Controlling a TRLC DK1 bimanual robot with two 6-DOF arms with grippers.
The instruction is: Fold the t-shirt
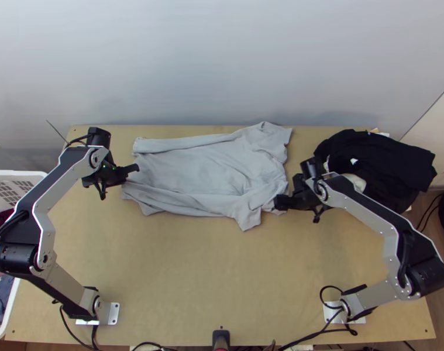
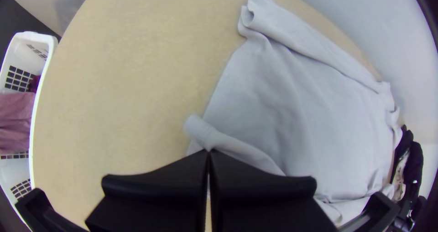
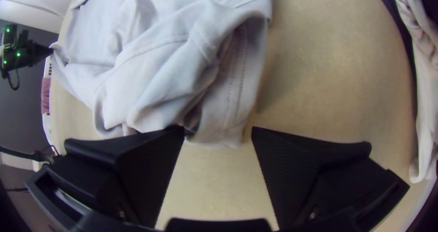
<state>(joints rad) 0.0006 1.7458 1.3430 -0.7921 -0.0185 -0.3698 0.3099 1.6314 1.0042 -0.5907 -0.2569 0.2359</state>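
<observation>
Right gripper [image 1: 280, 203]: right of centre, fingers spread wide, nothing pinched, just beside a sleeve [image 3: 237, 90].
T-shirt [image 1: 204, 169]: upper middle of the frame, spread but rumpled.
Left gripper [image 1: 133, 169]: left of centre, closed on the shirt's edge.
Dark clothes [image 1: 391, 161]: heaped, right side.

The rectangular wooden table [image 1: 222, 263] is light tan; the spread cloth t-shirt [image 1: 204, 169] is pale grey; the heaped cloth pile [image 1: 391, 161] at the table's right is black with cream patches; left of the table, the gridded plastic basket [image 2: 42, 37] is white, the crumpled fabric [image 2: 16, 122] mauve.
</observation>
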